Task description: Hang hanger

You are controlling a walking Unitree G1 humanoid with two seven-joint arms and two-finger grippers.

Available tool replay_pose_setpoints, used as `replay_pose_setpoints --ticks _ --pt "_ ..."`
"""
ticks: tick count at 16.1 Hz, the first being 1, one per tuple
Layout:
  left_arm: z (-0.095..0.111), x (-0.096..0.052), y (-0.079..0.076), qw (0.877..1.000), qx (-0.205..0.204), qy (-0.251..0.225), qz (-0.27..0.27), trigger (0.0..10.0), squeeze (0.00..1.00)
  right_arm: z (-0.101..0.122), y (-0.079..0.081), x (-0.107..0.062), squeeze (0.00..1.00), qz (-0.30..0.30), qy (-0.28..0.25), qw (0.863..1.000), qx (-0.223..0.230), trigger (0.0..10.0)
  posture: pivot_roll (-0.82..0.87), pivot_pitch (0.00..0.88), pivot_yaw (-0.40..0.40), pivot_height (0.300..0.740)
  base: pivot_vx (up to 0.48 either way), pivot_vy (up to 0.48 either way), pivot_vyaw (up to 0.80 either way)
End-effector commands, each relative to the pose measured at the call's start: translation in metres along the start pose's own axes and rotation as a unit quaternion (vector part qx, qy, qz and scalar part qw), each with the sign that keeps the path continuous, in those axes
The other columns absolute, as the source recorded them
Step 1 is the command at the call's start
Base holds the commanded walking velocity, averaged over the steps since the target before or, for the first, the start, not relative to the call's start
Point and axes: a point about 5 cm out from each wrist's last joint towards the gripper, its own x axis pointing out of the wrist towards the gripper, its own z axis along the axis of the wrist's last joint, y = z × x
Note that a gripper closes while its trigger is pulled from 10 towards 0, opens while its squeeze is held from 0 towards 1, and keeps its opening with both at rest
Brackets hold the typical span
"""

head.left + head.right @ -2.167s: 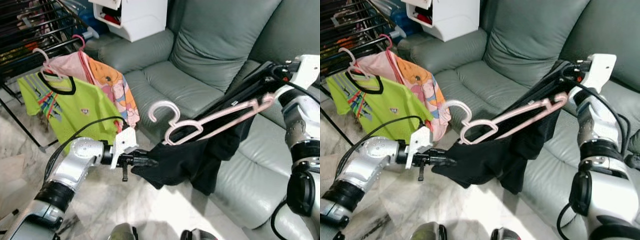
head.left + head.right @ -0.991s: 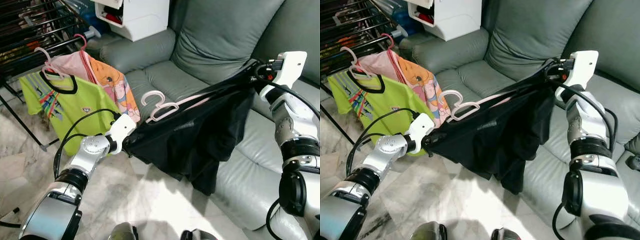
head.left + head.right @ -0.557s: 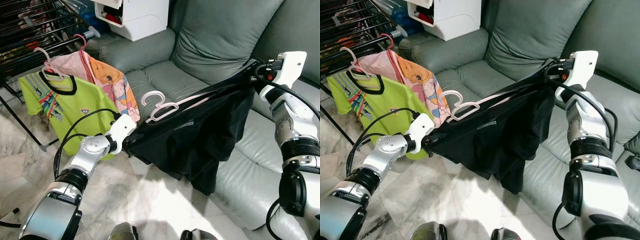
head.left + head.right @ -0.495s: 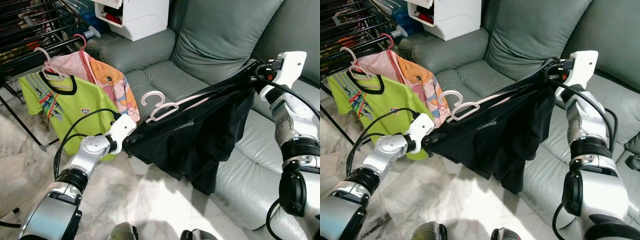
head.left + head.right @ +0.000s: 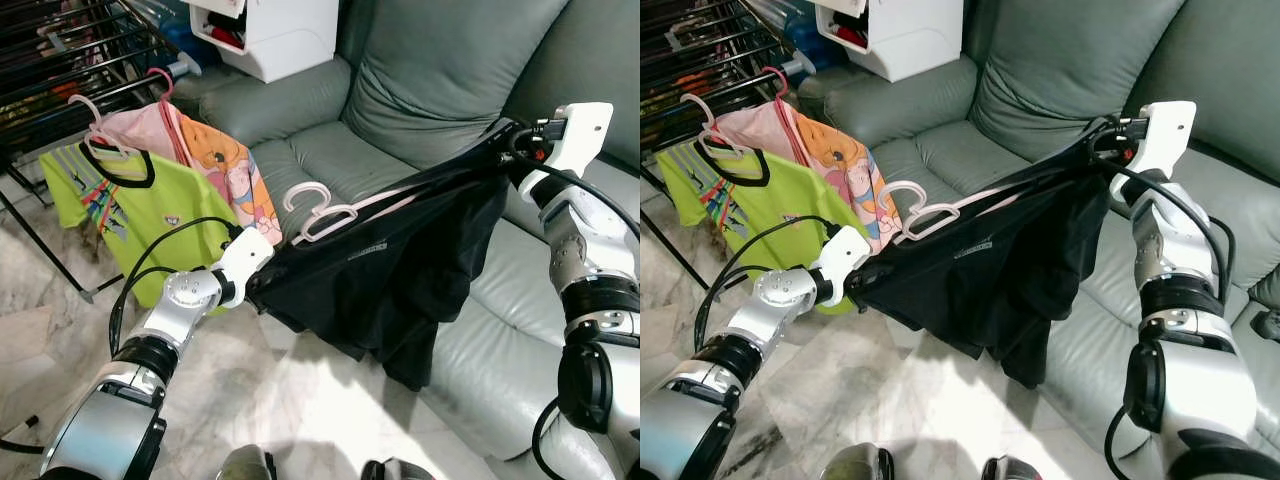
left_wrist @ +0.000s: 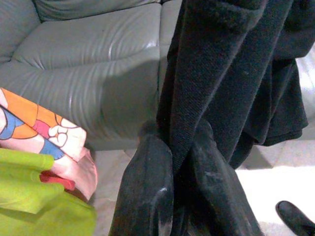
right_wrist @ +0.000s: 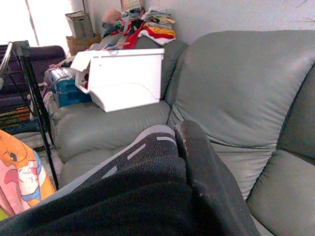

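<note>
Left gripper [image 6: 174, 172]: low centre of the left wrist view, both black fingers pinched on a fold of the black garment [image 5: 400, 285].
Right gripper [image 5: 510, 150]: upper right of the left eye view, at the garment's far end; I cannot tell how its fingers stand.
Black garment: stretched between the two grippers across the centre of the frame, sagging in front of the grey sofa [image 5: 420, 80].
Pink hanger [image 5: 325, 210]: centre of the frame, hook free and pointing left, its bar running inside the garment's top edge.
Drying rack [image 5: 60, 60]: upper left, carrying a green shirt [image 5: 130, 220] and an orange-and-pink shirt [image 5: 225, 165] on hangers.
White box [image 5: 270, 30]: top centre, on the sofa arm.
</note>
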Motion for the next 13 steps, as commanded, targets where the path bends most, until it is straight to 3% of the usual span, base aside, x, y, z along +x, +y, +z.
replay_pose_setpoints --ticks 1,13 --pt "-0.0325 -0.0161 0.0084 0.996 -0.033 0.067 0.037 0.0 0.00 0.0359 -0.0135 0.0009 0.00 -0.028 -0.070 0.997 -0.018 0.0 -0.08 0.037 0.015 0.740 0.000 0.000 0.00" --pt "-0.0325 -0.0161 0.0084 0.996 -0.033 0.067 0.037 0.0 0.00 0.0359 -0.0135 0.0009 0.00 -0.028 -0.070 0.997 -0.018 0.0 -0.08 0.037 0.015 0.740 0.000 0.000 0.00"
